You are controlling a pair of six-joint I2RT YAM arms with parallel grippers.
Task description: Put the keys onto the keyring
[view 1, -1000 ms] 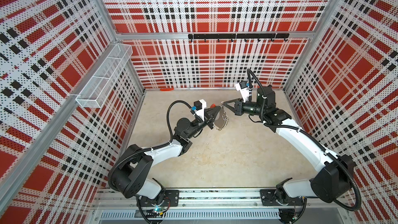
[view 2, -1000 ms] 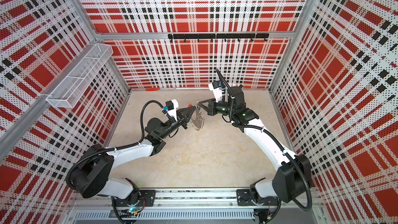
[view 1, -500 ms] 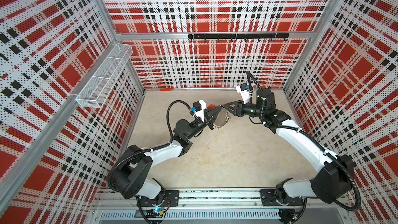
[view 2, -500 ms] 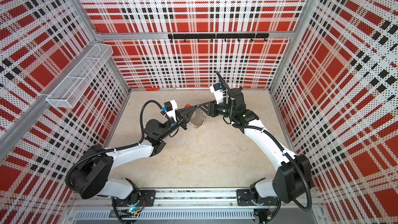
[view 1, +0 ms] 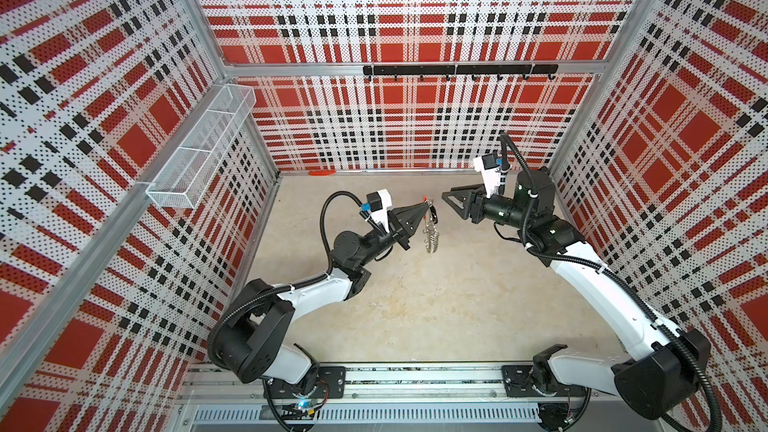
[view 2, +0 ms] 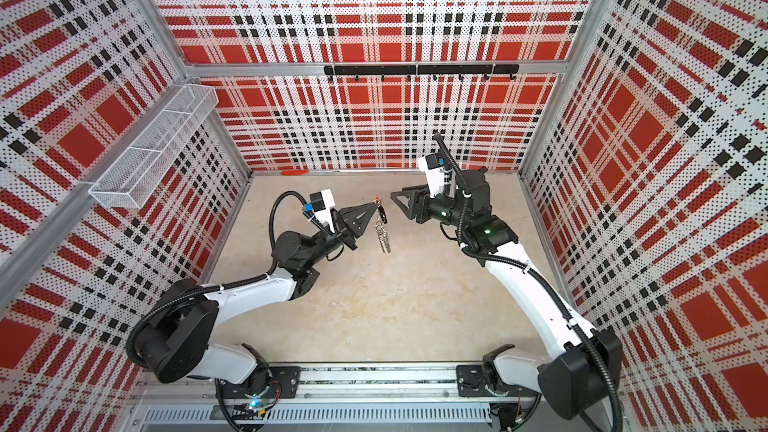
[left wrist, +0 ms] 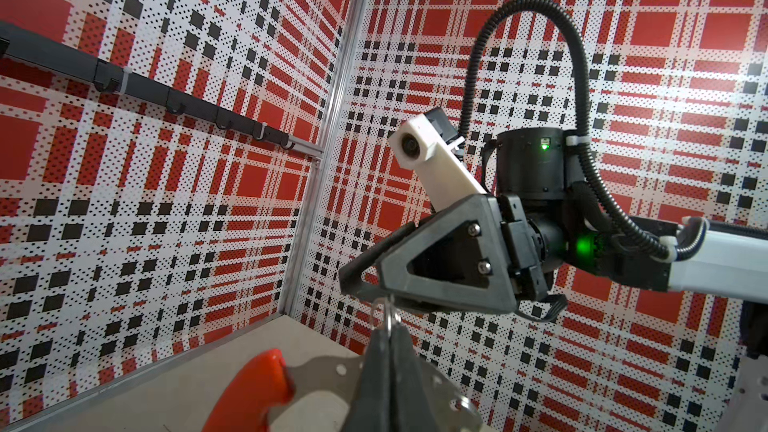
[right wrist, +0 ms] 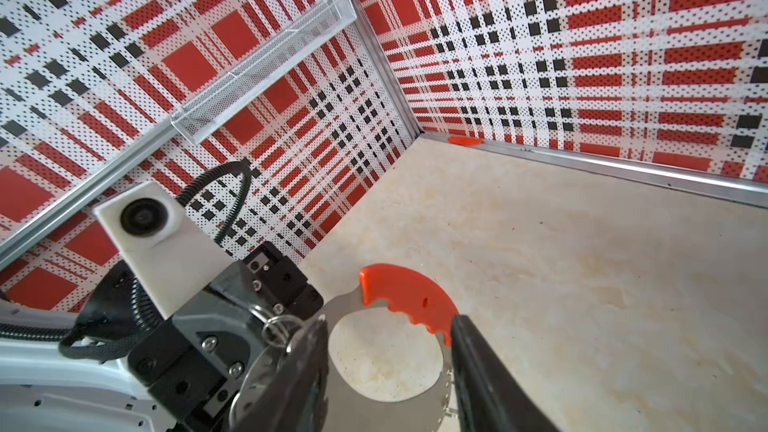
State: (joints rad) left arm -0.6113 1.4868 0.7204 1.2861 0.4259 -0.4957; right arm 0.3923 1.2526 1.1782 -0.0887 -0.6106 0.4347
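Left gripper (view 1: pixel 424 210) holds the keyring (view 1: pixel 430 238) up; right gripper (view 1: pixel 445 196) stands open beside it.
The left gripper is closed tight on the hoop's upper edge, so the keyring hangs edge-on above the counter (view 1: pixel 457 292) in both top views, its silver loops dangling. The keys (view 1: pixel 433 215), a black fob, hang at the hoop's top, just beside the left gripper's tips. The right gripper's 2 fingers (right wrist: pixel 478 367) are spread apart, grasping nothing, near the red sleeve (right wrist: pixel 403 297) but not touching it.
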